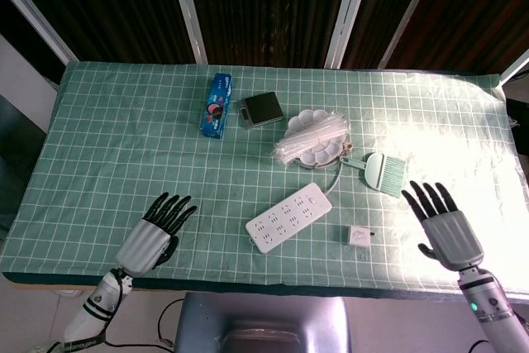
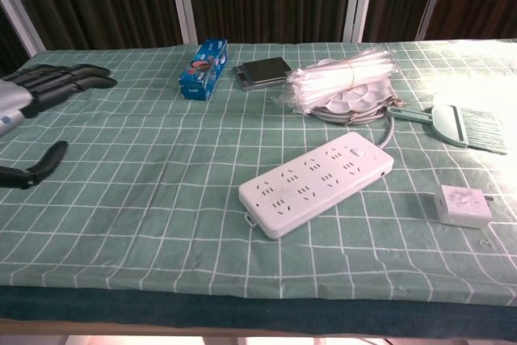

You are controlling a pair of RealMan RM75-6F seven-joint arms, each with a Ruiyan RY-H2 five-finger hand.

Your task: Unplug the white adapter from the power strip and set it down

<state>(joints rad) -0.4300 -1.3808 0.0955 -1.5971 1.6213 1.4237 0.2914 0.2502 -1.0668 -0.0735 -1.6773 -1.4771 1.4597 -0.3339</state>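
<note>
the left hand (image 1: 153,233) has its dark fingers (image 1: 175,206) spread and straight, grasping nothing, and sits over the near left part of the table, well apart from the power strip (image 1: 288,217). in the chest view only its fingertips (image 2: 77,78) and thumb show at the left edge. the right hand (image 1: 445,225) is also released, fingers (image 1: 430,197) fanned out with nothing in them, over the bright near right part of the table; the chest view does not show it.

the white adapter (image 1: 359,236) lies on the green checked tablecloth (image 1: 124,146), unplugged, just right of the power strip's near end and apart from it, between the strip and the right hand. in the chest view the adapter (image 2: 463,205) rests flat with its prongs pointing right.

the power strip lies diagonally near the middle of the table, its cord running toward the far side. beyond it is a white palette plate (image 1: 312,135) with a bundle of clear straws (image 1: 312,138) across it. a small teal brush (image 1: 383,173) lies to the right of the plate. further off are a blue snack box (image 1: 216,105) and a dark small scale (image 1: 260,110), side by side.
</note>
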